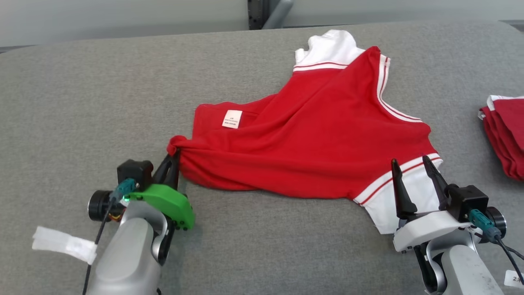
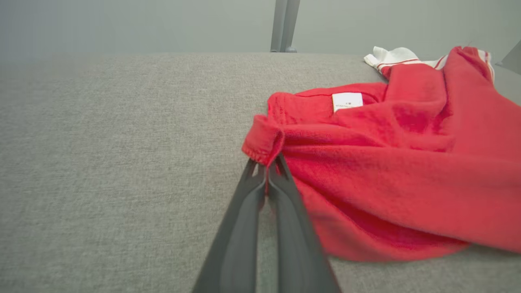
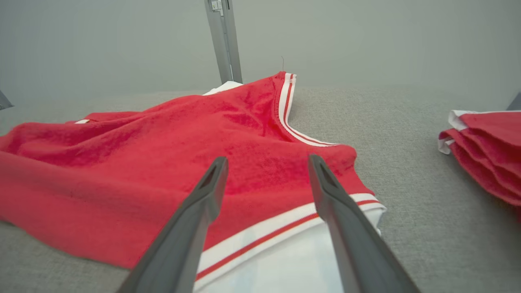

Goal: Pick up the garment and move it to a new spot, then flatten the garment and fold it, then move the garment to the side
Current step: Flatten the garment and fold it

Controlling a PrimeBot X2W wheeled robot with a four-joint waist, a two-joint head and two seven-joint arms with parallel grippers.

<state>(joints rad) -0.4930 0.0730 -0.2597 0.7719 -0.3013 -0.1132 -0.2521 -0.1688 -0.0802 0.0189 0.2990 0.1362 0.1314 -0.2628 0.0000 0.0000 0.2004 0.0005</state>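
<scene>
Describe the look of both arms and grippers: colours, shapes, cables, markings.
The left gripper has two long dark tapered fingers on a green mount, with a black camera box and a teal plug on a black cable. The right gripper has the same fingers on a white mount, with the same plug and cable. Both forearms are smooth silver-grey; white tape sits beside the left one.

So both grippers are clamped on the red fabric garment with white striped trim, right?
No: only the left gripper is shut on the red fabric garment with white striped trim. The right gripper stands open, as the right wrist view shows.
</scene>
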